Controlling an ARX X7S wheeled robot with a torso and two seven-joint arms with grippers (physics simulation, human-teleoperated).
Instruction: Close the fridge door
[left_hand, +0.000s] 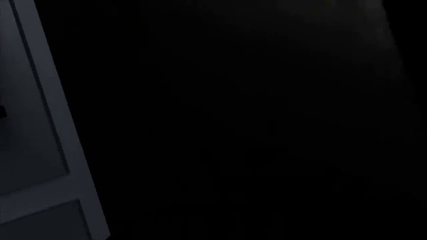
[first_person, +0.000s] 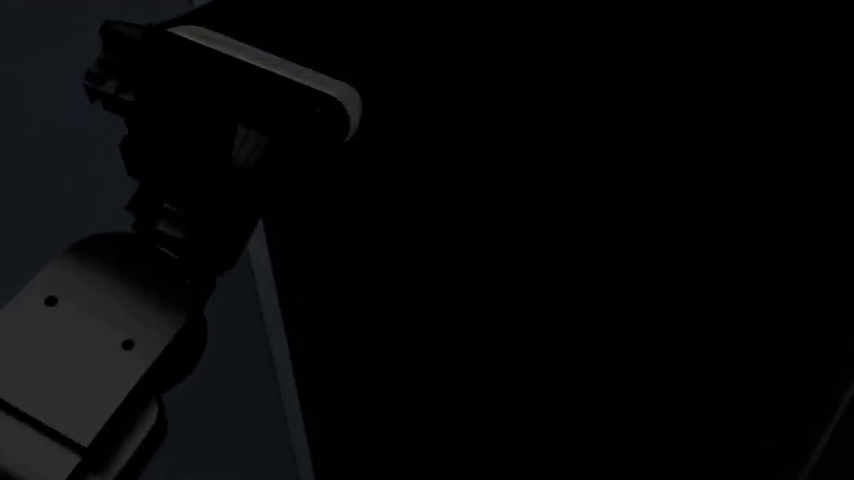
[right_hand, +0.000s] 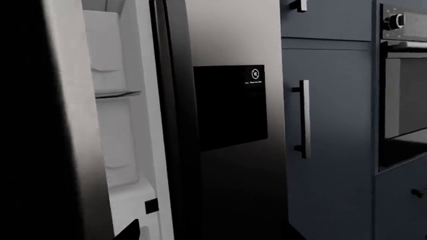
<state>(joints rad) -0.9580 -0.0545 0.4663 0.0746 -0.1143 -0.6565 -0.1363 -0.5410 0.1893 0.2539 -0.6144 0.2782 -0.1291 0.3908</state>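
Observation:
The fridge door (right_hand: 117, 140) stands ajar in the right wrist view, showing its white moulded lining with stacked shelf bins and a small black square (right_hand: 151, 205) on the rim. Its steel edge (right_hand: 73, 125) runs beside the lining. One dark fingertip (right_hand: 128, 231) of my right gripper pokes in close to the lining's lower part; the other shows further right, by the shut door's right edge. In the head view my left arm (first_person: 107, 330) rises against a large black surface, and its end (first_person: 227, 110) is too dark to make out fingers. The left wrist view is almost all black.
The fridge's other door (right_hand: 233, 165) is shut and carries a black dispenser panel (right_hand: 230, 107). Beyond it stand a dark blue cabinet (right_hand: 333, 150) with a vertical bar handle (right_hand: 304, 117) and a built-in oven (right_hand: 403, 90). Grey panel frames (left_hand: 47, 130) show in the left wrist view.

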